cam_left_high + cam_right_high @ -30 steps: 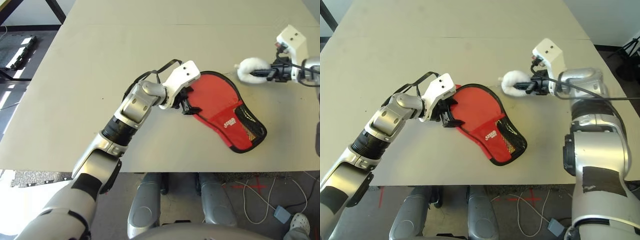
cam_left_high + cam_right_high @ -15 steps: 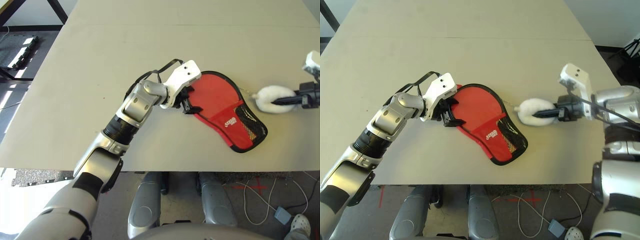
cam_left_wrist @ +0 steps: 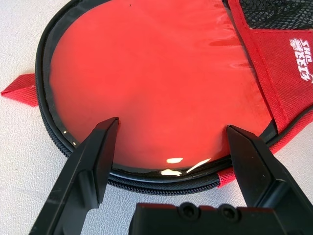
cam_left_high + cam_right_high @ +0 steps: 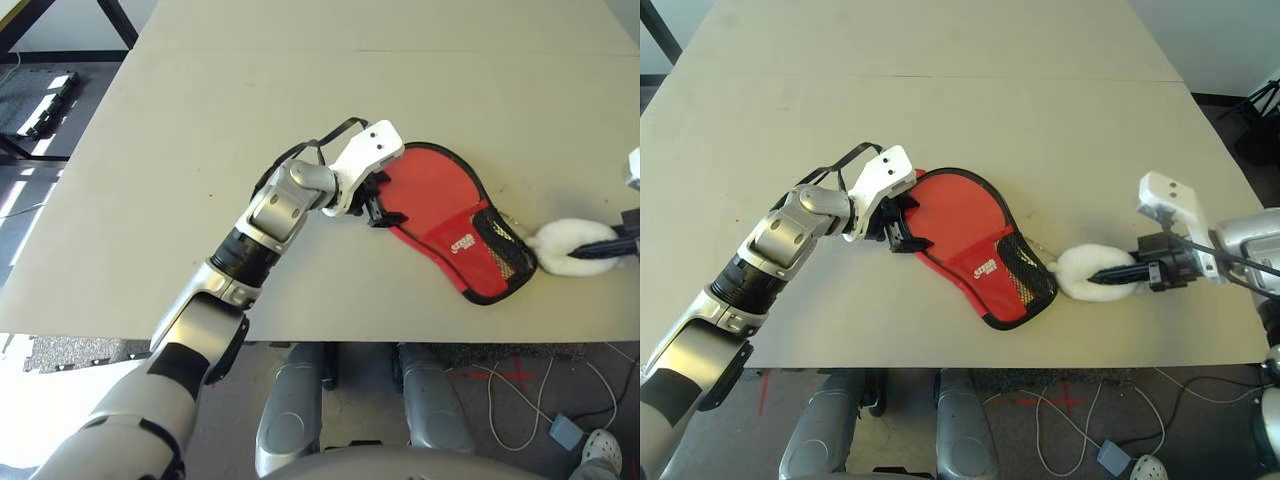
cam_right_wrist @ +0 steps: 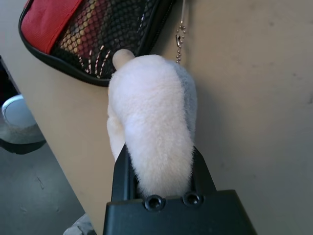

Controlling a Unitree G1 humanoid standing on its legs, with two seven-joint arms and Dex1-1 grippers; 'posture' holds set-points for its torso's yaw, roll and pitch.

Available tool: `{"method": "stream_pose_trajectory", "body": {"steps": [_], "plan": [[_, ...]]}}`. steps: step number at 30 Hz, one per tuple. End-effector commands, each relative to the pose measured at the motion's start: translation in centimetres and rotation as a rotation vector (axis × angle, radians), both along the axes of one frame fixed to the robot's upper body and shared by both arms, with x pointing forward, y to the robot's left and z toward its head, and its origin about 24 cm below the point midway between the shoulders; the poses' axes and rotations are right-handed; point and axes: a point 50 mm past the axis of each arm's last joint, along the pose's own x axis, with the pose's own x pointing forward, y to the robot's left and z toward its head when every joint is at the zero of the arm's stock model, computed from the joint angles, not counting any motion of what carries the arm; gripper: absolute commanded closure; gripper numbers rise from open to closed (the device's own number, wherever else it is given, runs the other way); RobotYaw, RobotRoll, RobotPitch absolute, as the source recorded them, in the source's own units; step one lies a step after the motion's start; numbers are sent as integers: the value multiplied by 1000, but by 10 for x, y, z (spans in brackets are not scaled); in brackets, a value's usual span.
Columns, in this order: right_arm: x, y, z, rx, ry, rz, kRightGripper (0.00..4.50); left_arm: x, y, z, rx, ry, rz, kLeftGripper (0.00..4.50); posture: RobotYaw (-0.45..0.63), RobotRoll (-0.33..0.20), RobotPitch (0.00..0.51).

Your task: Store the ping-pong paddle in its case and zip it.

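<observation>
The red case (image 4: 970, 225) lies flat on the table, its round end toward my left arm and its black mesh pocket (image 4: 1025, 283) toward the front edge. My left gripper (image 4: 902, 228) stands open, one finger (image 3: 100, 147) at each side of the round end's zipper edging. A white fluffy lump (image 4: 1085, 272) hangs by a thin chain (image 5: 180, 36) from the case's narrow end. My right gripper (image 4: 1105, 275) is shut on that lump, just right of the mesh pocket. The ping-pong paddle is hidden.
The beige table (image 4: 940, 110) stretches bare behind the case. Its front edge (image 4: 1040, 362) runs close below the case and my right gripper. Cables and a small grey box (image 4: 1110, 455) lie on the floor beyond it.
My right gripper has carried the fluffy lump from behind the case's far right side forward and down to its narrow end near the front edge. The left arm and case have stayed put.
</observation>
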Motion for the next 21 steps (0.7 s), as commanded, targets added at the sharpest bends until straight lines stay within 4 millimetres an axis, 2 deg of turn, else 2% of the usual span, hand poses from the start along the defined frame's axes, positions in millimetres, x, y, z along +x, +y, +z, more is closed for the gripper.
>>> {"method": "stream_pose_trajectory", "body": {"steps": [1, 21], "plan": [[-10, -3, -8, -23, 76, 16, 4143, 2, 4, -19, 60, 57, 37, 0, -36, 0, 298], [-30, -5, -15, -45, 177, 65, 4143, 4, 4, -18, 56, 51, 45, 0, -43, 0, 302]]}}
